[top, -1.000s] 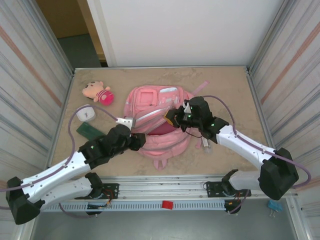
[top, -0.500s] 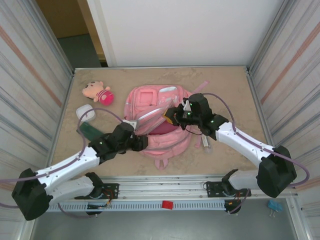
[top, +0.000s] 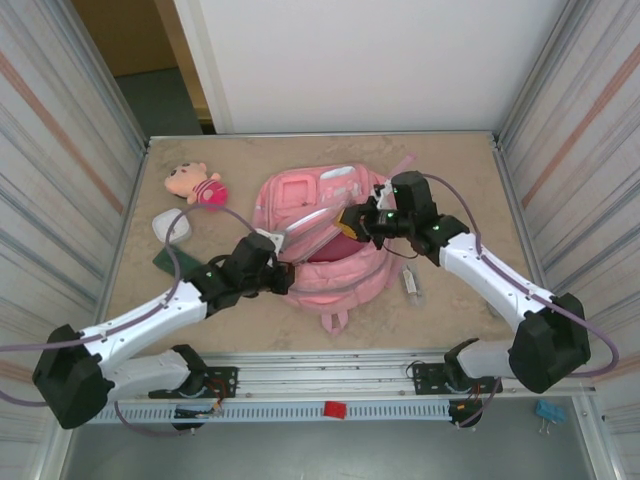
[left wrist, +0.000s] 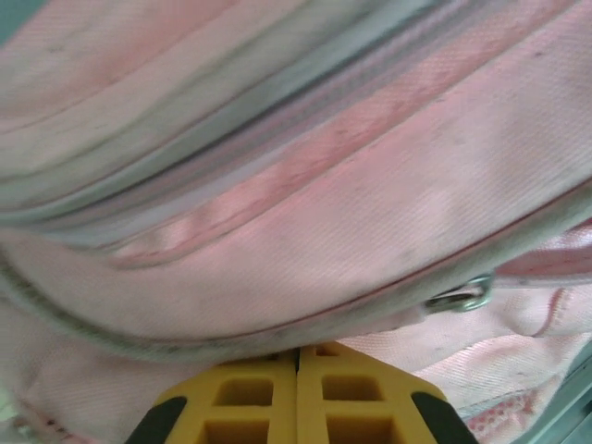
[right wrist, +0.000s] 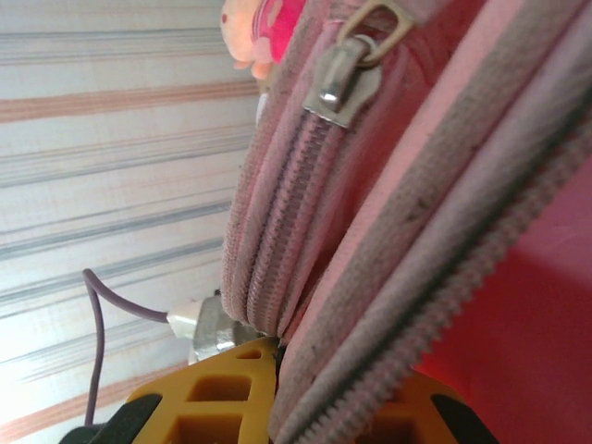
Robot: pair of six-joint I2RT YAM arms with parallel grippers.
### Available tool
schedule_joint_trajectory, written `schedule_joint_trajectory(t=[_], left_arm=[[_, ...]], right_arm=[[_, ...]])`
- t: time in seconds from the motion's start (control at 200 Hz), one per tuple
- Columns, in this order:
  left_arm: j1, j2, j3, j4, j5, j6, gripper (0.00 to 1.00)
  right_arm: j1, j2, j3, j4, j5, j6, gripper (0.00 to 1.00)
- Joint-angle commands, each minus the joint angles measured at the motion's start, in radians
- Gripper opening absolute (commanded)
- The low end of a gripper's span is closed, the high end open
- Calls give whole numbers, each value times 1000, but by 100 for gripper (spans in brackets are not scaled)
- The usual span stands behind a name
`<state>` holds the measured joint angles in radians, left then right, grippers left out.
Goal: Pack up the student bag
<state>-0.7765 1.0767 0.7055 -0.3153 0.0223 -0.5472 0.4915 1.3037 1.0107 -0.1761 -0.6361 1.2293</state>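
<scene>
While the right gripper (right wrist: 277, 388) pinches its zip edge, student bag (top: 330, 285) against closed left gripper (left wrist: 298, 375)

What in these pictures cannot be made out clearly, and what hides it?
1. Top view: what lies inside the student bag; the right gripper and the bag's own fabric cover the opening.
2. Top view: the dark green object, partly covered by the left arm.
3. Top view: the small pale item right of the bag, too small to name.
4. Left wrist view: whether the left gripper pinches fabric; the bag's fabric covers its fingertips.
</scene>
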Motion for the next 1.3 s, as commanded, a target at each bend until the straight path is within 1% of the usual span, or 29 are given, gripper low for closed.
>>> schedule_joint_trajectory(t=[0.0,0.085,0.165,0.23,0.271,0.296,0.341,0.356,0.366,0.396,0.456,0.536,0.581,0.727,0.902,1.002,1.062,1.213,1.293], left_arm=[[56,-78,-7,-78,-45,28,0],[102,-130,-41,-109,-37,41,0],[134,-170,-63,-93,2,67,0],[140,-186,-74,-34,81,99,0],[140,-185,-76,14,158,116,0],[140,-181,-78,41,201,117,5],[141,-165,-78,92,284,111,22],[140,-158,-78,108,312,107,31],[139,-154,-77,117,329,103,35],[136,-138,-71,142,371,86,41],[119,-104,-54,163,418,66,46],[75,-75,-27,157,400,81,51],[57,-60,-23,169,396,84,56],[48,-12,-18,230,410,56,65],[43,19,14,298,398,65,66],[39,36,34,331,405,71,64],[35,47,45,339,408,70,62],[24,58,75,346,437,62,49],[12,47,84,342,431,64,46]], right_arm=[[-66,-38,102,-37,-184,-140,0],[-130,-32,134,-90,-263,-186,0],[-165,-25,147,-106,-300,-201,0],[-168,-18,151,-92,-306,-190,0],[-164,-13,151,-75,-306,-177,0],[-162,-10,149,-62,-306,-167,0],[-156,-7,147,-39,-304,-149,0],[-155,-6,147,-34,-304,-145,0],[-154,-5,147,-31,-302,-142,0],[-151,-5,150,-26,-295,-137,0],[-148,-1,154,-24,-284,-132,0],[-144,0,154,-6,-275,-114,0],[-144,0,153,2,-270,-105,0],[-130,5,160,12,-270,-93,0],[-112,9,160,13,-266,-92,0],[-101,9,157,19,-261,-87,0],[-96,12,157,20,-256,-87,0],[-93,11,151,15,-247,-88,0],[-92,8,146,13,-241,-90,0]])
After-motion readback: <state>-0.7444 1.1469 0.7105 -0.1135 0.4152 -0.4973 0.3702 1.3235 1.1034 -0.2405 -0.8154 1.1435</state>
